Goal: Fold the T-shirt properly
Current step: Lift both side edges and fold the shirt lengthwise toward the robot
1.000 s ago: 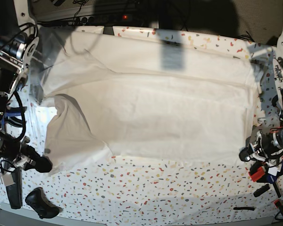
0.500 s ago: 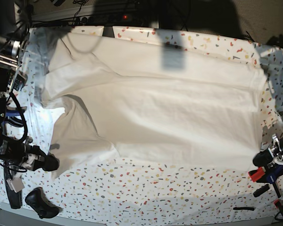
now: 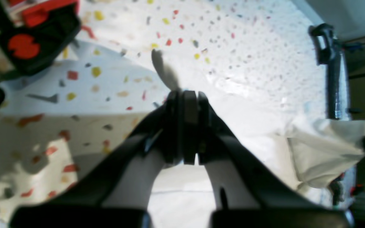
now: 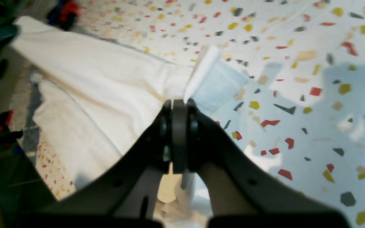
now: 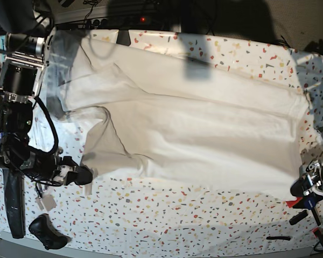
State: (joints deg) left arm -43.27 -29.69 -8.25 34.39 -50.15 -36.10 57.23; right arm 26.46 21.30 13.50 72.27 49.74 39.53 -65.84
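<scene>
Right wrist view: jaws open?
No, the right gripper is shut, its jaws pressed together on an edge of the T-shirt.

A white worktop speckled with red, yellow and grey chips fills most of the base view. Its far edge meets a dark strip where cables run and a small red light glows. At the top right corner a patch of beige floor shows beyond the worktop. Bright light falls on the surface from above, and broad soft shadows cross the far side. In the right wrist view, bluish shadows lie over the speckled surface. A small black bar lies near the front right edge.
</scene>
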